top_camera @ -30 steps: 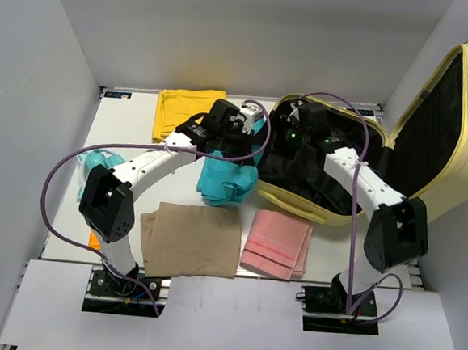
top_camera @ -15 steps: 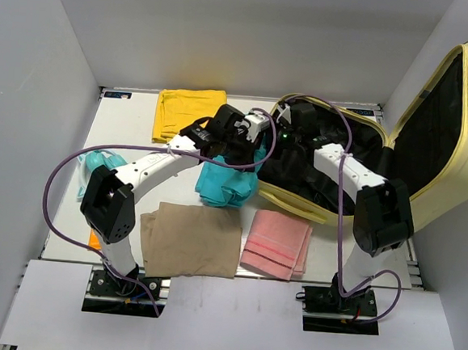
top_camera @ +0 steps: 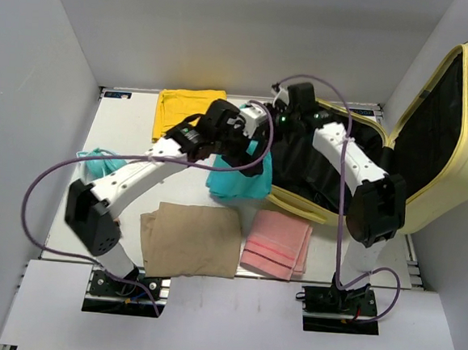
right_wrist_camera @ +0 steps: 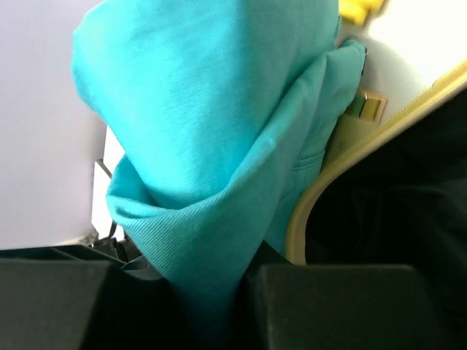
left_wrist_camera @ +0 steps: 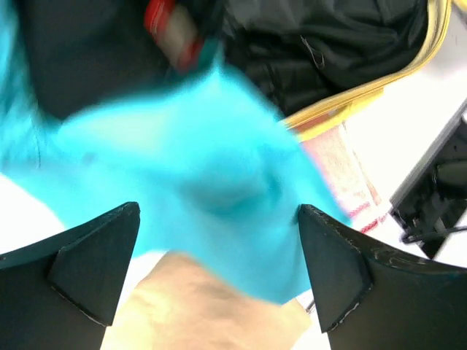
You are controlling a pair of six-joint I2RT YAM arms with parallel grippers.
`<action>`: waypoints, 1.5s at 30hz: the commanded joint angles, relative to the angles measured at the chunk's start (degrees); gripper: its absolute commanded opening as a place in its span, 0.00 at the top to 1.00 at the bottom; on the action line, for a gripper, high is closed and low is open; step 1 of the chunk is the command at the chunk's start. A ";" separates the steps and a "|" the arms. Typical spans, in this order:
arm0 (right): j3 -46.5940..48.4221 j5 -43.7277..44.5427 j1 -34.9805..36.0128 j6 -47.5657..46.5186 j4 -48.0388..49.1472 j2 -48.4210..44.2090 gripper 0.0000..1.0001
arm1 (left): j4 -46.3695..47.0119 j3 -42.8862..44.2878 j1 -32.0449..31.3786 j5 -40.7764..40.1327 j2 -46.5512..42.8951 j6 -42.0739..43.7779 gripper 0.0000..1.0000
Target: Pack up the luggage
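The luggage (top_camera: 297,203) lies open at the right, pale yellow with black lining, and its lid (top_camera: 463,144) stands upright. A teal cloth (top_camera: 238,179) hangs beside its left rim. My right gripper (top_camera: 272,128) reaches over that rim. In the right wrist view the right gripper (right_wrist_camera: 208,292) is shut on a fold of the teal cloth (right_wrist_camera: 204,131), next to the yellow rim (right_wrist_camera: 321,182). My left gripper (top_camera: 248,144) hovers just above the cloth. In the left wrist view the left gripper (left_wrist_camera: 219,211) is open, with the teal cloth (left_wrist_camera: 197,168) blurred below and nothing between its fingers.
A yellow cloth (top_camera: 189,111) lies at the back left. A tan cloth (top_camera: 190,240) and a pink towel (top_camera: 276,243) lie near the front edge. A light teal item (top_camera: 97,164) sits at the far left. White walls enclose the table.
My left gripper has opened and let go of the teal cloth. My right gripper has moved left to the suitcase rim and shut on the cloth. The cloth has shifted slightly right.
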 commanded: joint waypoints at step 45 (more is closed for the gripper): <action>-7.34 -10.07 -31.82 -29.89 -11.98 8.01 1.00 | -7.15 -4.42 20.31 -5.47 -1.91 -4.56 0.00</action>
